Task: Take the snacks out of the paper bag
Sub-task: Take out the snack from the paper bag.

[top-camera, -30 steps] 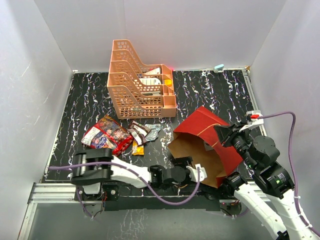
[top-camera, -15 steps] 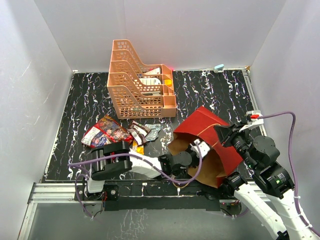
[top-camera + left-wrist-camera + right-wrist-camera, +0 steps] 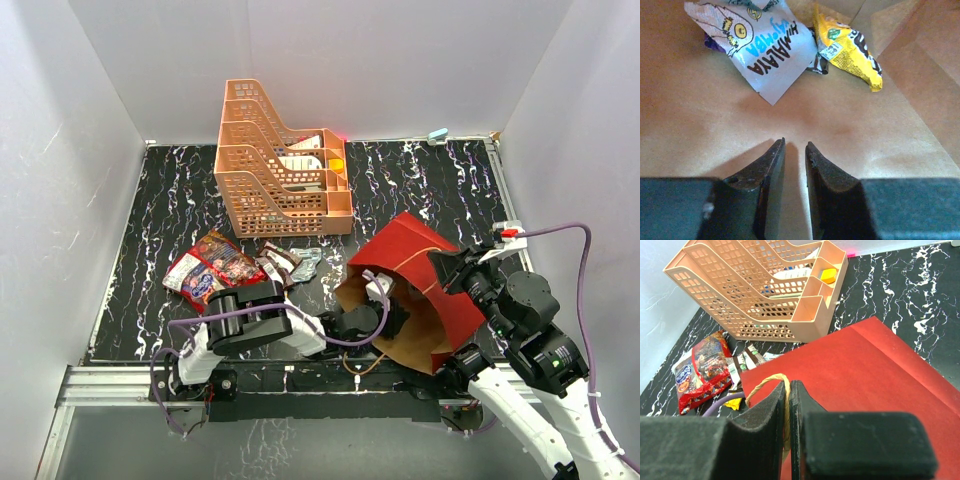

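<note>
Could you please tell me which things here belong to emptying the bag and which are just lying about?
Job in hand:
- paper bag, its handle pinched by the right gripper
- silver packet and yellow packet inside it, ahead of the left gripper
- red bag and small wrappers, already out

Lying about:
- orange rack and its contents

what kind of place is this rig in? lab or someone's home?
Likely a lab test cell: plain white walls box in a black marbled table, and a metal rail runs along its near edge.
</note>
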`<action>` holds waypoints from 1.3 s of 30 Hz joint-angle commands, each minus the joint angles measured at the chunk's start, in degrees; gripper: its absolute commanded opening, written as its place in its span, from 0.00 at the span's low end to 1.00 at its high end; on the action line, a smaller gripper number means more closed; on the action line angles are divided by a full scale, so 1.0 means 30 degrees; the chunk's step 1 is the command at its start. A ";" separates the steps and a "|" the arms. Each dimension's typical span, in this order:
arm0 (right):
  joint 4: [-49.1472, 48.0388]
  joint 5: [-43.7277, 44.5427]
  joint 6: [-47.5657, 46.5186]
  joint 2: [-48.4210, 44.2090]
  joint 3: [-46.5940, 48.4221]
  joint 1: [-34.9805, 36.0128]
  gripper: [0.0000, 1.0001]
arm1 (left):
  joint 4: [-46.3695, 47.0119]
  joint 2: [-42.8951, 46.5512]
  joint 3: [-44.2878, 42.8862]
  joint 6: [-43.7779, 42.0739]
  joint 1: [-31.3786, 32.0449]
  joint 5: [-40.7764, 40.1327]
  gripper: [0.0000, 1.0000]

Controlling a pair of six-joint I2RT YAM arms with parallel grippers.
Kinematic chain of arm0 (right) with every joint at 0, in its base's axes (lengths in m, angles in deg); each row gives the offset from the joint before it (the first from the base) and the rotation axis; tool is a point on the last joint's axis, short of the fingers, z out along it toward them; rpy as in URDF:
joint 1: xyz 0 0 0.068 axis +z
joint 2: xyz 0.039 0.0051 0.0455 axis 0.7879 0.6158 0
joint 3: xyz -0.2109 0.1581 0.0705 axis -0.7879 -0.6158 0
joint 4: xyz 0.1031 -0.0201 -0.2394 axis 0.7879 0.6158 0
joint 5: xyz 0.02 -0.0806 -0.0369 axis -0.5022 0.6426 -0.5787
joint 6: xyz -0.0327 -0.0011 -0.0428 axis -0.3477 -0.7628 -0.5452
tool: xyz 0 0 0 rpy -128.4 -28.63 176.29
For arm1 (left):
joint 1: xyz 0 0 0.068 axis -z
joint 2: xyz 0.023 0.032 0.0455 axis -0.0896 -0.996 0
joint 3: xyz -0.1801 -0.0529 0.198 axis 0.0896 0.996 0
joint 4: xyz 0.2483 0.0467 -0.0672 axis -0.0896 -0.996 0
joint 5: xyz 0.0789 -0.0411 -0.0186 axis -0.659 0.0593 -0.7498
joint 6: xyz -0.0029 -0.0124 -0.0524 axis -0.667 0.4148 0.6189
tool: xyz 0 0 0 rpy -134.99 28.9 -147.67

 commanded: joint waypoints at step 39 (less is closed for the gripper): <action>-0.1054 -0.0217 -0.0175 0.0102 -0.0018 0.0061 0.08 | -1.2650 -0.2712 -0.8413 1.0102 -0.1445 -0.8233 0.74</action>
